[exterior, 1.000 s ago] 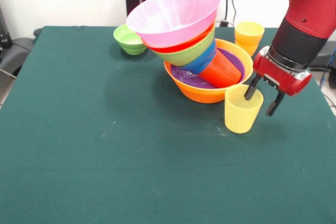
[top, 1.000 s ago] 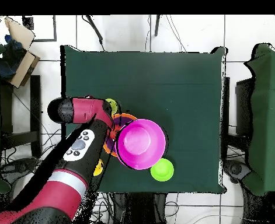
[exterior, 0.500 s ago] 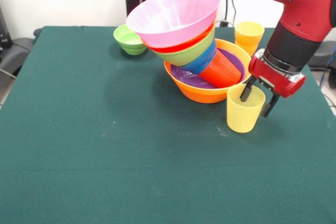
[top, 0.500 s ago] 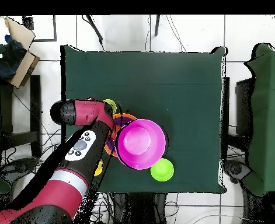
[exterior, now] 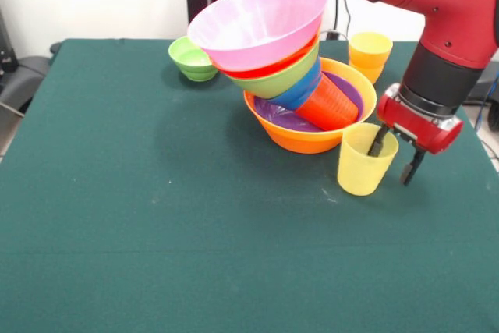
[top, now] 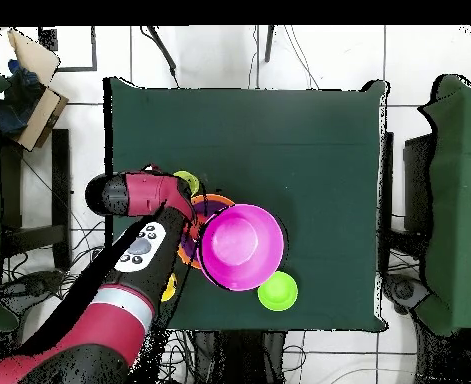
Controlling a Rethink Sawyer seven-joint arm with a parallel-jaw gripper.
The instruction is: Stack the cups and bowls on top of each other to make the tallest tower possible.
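**Gripper straddling the rim of the pale yellow cup beside the leaning tower**

The green-covered table (exterior: 156,224) carries everything. The red and black arm (exterior: 444,13) enters from the top right of the front view, cut off by the frame edge; in the overhead view it covers the table's left edge and hides most of what lies under it.

The tower (exterior: 284,76) stands right of centre toward the far side. Its base is the large orange bowl (exterior: 300,138), upright on the cloth, with the shallow purple bowl (exterior: 277,117) nested in it. A red-orange cup (exterior: 331,104) lies tilted inside, and off it lean the small blue bowl (exterior: 300,91), medium green bowl (exterior: 277,79), a thin edge of the red-orange bowl (exterior: 265,70) and the large pink bowl (exterior: 257,21), all tipped to the left. From overhead the pink bowl hides nearly the whole stack.

The small green bowl (exterior: 192,58) sits apart, behind and left of the tower. A deeper yellow cup (exterior: 369,54) stands upright behind the orange bowl, partly masked by it.

The pale yellow cup (exterior: 364,161) stands upright just beside the orange bowl's near right side. The gripper (exterior: 396,156) hangs over its right rim, fingers spread: one finger dips inside the cup, the other hangs outside, not clamped on the wall.
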